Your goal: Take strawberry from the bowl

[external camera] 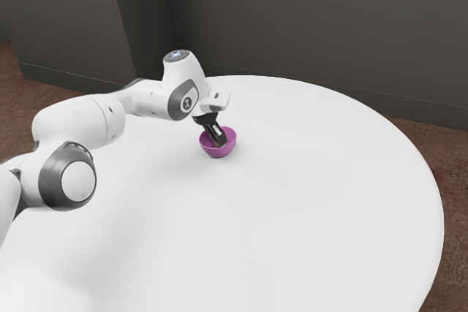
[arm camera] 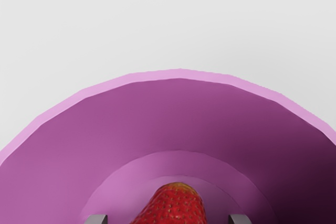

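We see 1 strawberry (arm camera: 176, 207) inside 1 bowl (external camera: 216, 153). The strawberry is bright red and glossy, its rounded surface pitted with small seeds, with a yellowish, faintly greenish patch at one narrow end. It sits low, over the middle of the bowl's floor; we see only part of it, so we cannot tell its full pose. The bowl is round and plain, purple-magenta, with a paler pink rim made of short straight edges and a ringed step around its floor. It stands upright on the white table (external camera: 307, 217), toward the far side, a little to the exterior view's left of center.
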{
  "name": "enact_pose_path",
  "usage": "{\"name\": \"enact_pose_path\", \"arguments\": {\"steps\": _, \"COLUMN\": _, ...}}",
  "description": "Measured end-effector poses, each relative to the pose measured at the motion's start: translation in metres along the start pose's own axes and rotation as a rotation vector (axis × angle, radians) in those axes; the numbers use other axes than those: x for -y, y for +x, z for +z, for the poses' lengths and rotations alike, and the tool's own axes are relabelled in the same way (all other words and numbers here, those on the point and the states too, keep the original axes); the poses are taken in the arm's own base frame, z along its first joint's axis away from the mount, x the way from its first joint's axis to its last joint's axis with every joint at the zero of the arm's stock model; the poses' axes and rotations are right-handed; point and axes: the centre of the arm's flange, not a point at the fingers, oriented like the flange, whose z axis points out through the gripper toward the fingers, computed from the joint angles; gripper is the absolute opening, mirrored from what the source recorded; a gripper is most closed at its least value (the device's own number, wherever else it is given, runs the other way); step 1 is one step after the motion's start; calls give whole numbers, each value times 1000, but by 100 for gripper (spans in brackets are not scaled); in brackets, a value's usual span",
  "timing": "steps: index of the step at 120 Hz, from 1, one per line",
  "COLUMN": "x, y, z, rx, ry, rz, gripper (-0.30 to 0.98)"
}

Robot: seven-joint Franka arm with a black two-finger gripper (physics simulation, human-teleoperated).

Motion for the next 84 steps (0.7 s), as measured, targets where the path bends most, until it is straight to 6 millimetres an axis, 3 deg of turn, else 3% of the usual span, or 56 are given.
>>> {"name": "enact_pose_path", "arguments": {"steps": 50, "x": 1, "y": -1, "z": 3, "rx": -4, "ry": 9, "rz": 3, "gripper": 8}}
{"name": "enact_pose_path", "arguments": {"steps": 84, "x": 1, "y": -2, "z": 8, "rx": -6, "ry": 22, "rz": -10, "gripper": 3}}
